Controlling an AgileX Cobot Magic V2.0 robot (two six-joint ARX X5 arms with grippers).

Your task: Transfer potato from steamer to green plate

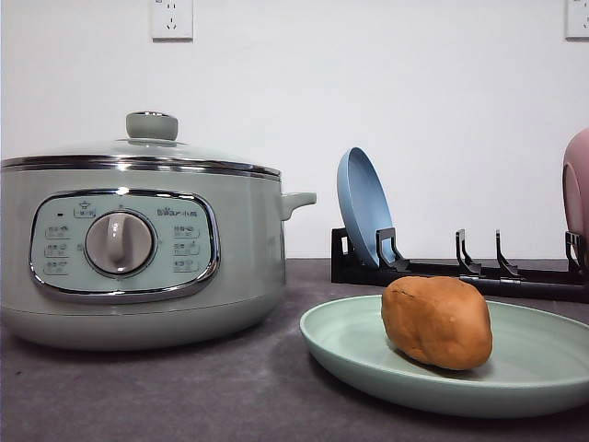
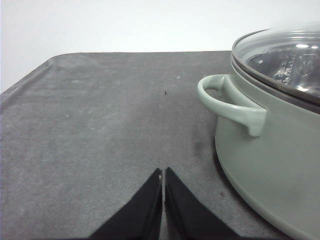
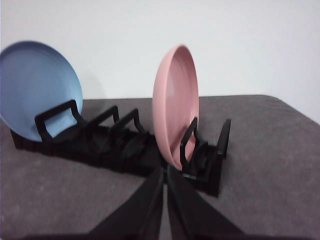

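Jaws clenched empty, both grippers; potato (image 1: 436, 322) on green plate (image 1: 534, 378); steamer (image 1: 138, 249) lidded.

Front view: the steamer (image 1: 138, 249) carries a control panel (image 1: 124, 244) on its front. A small brand mark sits at the panel's upper right, beside the dial (image 1: 120, 243); it seems to begin "Bear", followed by characters too small to read. Button rows left and right of the dial bear icons and tiny captions, illegible. No other text or numbers are readable.
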